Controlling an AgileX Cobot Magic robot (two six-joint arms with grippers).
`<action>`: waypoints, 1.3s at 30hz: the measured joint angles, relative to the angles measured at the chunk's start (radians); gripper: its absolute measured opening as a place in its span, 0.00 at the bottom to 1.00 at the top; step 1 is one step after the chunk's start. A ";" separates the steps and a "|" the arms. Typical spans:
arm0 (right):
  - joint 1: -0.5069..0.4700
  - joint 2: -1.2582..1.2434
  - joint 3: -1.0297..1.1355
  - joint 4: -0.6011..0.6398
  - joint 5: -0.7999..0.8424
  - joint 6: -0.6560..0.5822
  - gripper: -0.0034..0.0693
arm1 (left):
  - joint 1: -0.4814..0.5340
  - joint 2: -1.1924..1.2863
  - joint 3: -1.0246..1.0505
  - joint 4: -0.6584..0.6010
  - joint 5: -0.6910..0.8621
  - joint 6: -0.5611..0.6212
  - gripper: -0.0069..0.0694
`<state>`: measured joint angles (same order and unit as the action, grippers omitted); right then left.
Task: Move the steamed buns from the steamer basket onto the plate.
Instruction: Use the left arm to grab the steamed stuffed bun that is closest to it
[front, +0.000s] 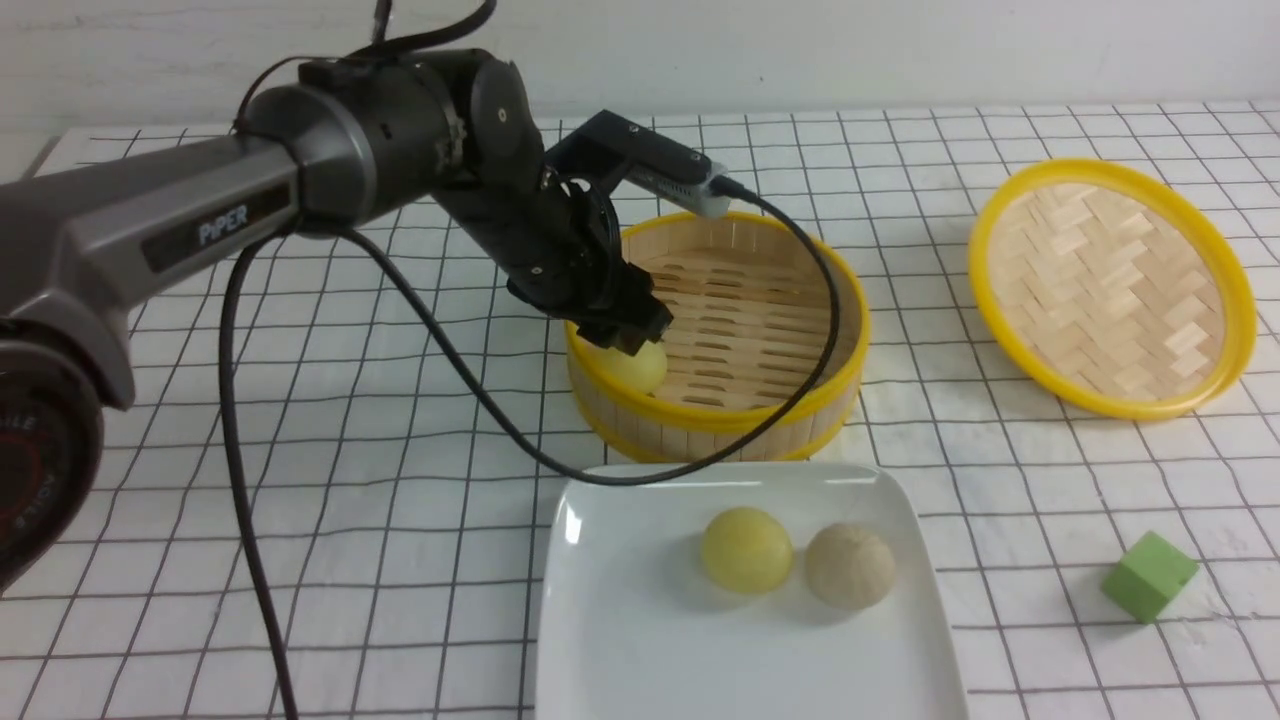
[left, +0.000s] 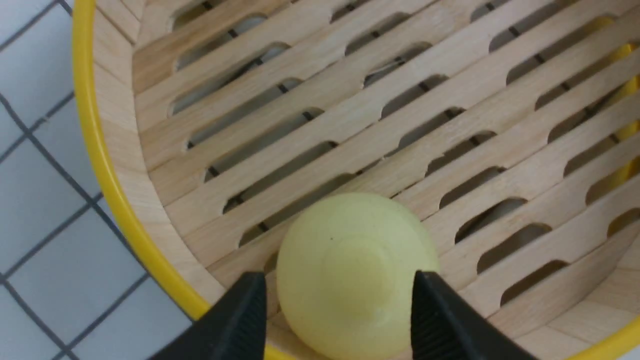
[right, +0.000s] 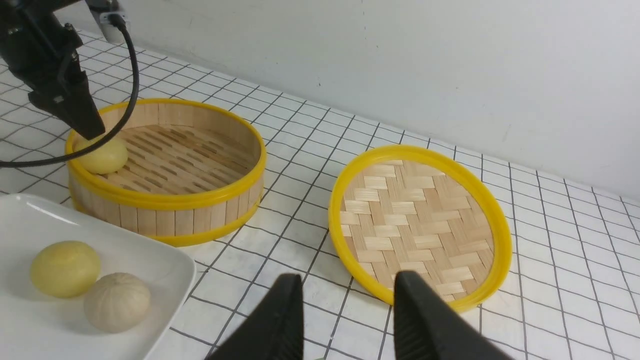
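The steamer basket (front: 852, 330) holds one pale yellow steamed bun (front: 640, 368) against its near-left wall. My left gripper (front: 632, 338) reaches down into the basket. In the left wrist view its open fingers stand either side of that bun (left: 350, 270), with a thin gap showing beside one finger (left: 245, 310). The bun rests on the slatted floor. The white plate (front: 620, 620) in front holds a pale yellow bun (front: 747, 549) and a beige-white bun (front: 850, 565). My right gripper (right: 348, 285) is open and empty above the table, near the lid.
The shallow woven lid (front: 1110, 285) lies to the right of the basket. A green cube (front: 1150, 576) sits at the front right. The left arm's black cable (front: 480, 400) loops down over the basket's rim to the plate's far edge.
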<state>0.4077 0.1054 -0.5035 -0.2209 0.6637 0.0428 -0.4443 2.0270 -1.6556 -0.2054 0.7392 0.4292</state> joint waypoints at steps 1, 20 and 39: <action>0.000 0.000 0.000 0.000 0.000 0.000 0.43 | 0.000 0.000 0.000 -0.001 -0.002 0.000 0.63; 0.000 0.000 0.000 0.003 0.000 0.000 0.43 | 0.000 0.038 0.000 -0.051 -0.030 0.011 0.63; 0.000 0.000 0.000 0.022 0.000 0.000 0.43 | 0.000 0.038 0.000 -0.052 -0.031 0.017 0.25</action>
<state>0.4077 0.1054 -0.5035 -0.1994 0.6637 0.0428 -0.4443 2.0651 -1.6556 -0.2571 0.7085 0.4462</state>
